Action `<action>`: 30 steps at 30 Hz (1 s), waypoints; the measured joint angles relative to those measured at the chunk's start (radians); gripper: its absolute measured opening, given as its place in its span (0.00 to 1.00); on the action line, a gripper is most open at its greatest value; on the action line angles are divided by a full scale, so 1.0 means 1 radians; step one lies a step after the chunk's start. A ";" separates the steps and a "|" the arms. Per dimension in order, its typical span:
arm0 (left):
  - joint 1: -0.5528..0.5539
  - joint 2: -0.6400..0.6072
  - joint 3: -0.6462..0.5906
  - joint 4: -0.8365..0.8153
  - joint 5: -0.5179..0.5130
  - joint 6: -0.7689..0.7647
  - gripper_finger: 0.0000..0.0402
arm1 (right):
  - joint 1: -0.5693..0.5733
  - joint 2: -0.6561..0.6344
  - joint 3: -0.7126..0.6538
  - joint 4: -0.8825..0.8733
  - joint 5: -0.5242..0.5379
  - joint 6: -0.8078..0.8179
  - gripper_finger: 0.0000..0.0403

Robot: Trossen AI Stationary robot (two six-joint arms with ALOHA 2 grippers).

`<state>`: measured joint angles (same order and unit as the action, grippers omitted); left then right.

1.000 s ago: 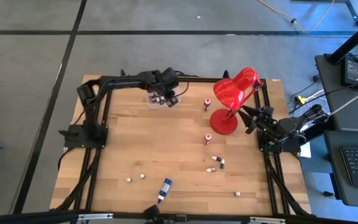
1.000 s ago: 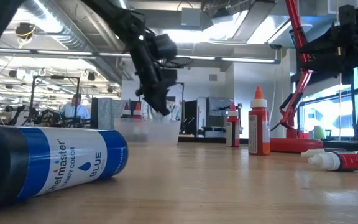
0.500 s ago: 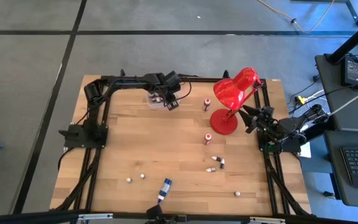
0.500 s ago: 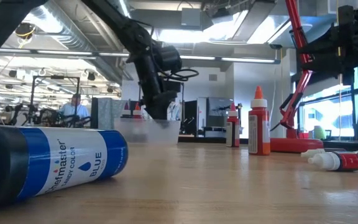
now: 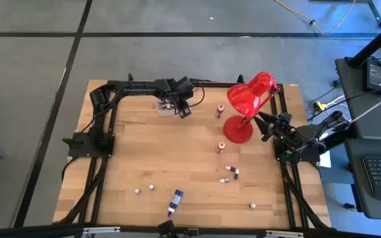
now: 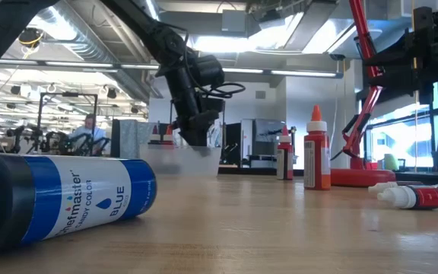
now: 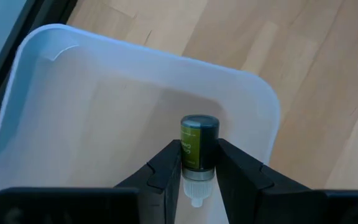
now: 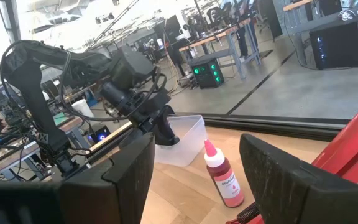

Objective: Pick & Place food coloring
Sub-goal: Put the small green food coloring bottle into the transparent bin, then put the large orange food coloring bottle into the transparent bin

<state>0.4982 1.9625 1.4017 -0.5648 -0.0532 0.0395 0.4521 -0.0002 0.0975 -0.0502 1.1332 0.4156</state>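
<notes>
A small green-labelled food coloring bottle is clamped between the fingers of the left gripper, cap toward the wrist, over the clear box at the desk's far edge. The right gripper, fingers apart, is parked at the right edge.

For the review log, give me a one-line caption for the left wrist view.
Left gripper fingers hold a small green-labelled food coloring bottle over the clear plastic box.

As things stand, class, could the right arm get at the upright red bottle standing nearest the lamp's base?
Probably yes. The right gripper waits with open jaws at the table's right edge, but the red lamp stands between it and that red bottle, so it would likely need to come round the base.
</notes>
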 joint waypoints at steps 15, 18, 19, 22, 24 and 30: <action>-0.015 -0.006 0.000 -0.001 -0.005 -0.007 0.32 | 0.000 0.000 0.000 0.000 0.000 0.000 0.59; -0.017 -0.040 0.001 -0.002 -0.002 -0.040 0.34 | 0.000 0.000 0.000 0.000 0.000 0.003 0.59; -0.019 -0.054 0.007 -0.008 0.001 -0.050 0.35 | 0.000 0.000 0.000 0.000 0.000 0.009 0.59; -0.036 -0.107 0.027 -0.016 0.006 -0.076 0.35 | 0.000 0.000 0.000 0.000 -0.011 0.019 0.59; -0.055 -0.158 0.035 -0.015 0.028 -0.094 0.35 | 0.000 0.000 0.000 0.000 -0.061 -0.010 0.59; -0.155 -0.302 0.042 -0.003 0.099 -0.205 0.35 | 0.000 0.000 0.000 0.040 -0.251 -0.099 0.59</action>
<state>0.3434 1.6606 1.4441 -0.5678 0.0454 -0.1657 0.4522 -0.0002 0.0971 -0.0101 0.8817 0.3166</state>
